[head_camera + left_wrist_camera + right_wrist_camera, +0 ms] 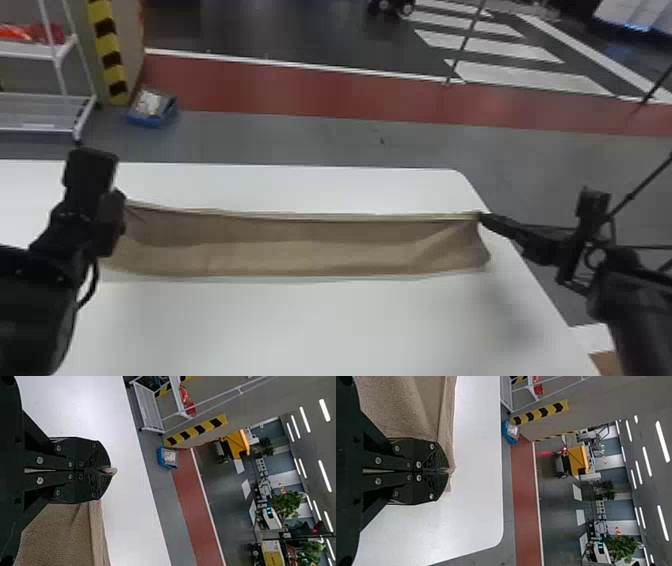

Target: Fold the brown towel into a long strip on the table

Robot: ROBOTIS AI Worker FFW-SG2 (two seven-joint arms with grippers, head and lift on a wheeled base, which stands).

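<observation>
The brown towel (300,245) stretches as a long band across the white table (310,325), its far edge drawn taut between the two grippers. At its left end is my left gripper (114,220); in the left wrist view the left gripper (109,471) is shut on the towel, a small tip of cloth poking out past the fingers. My right gripper (482,217) holds the far right corner. In the right wrist view, the right gripper (447,471) is closed with the towel (395,407) pinched at its fingertips.
The table's right edge runs beneath the right arm, with its rounded far corner beyond the towel. On the floor past the table are a blue bin (152,107) and a white rack (45,112) at the left.
</observation>
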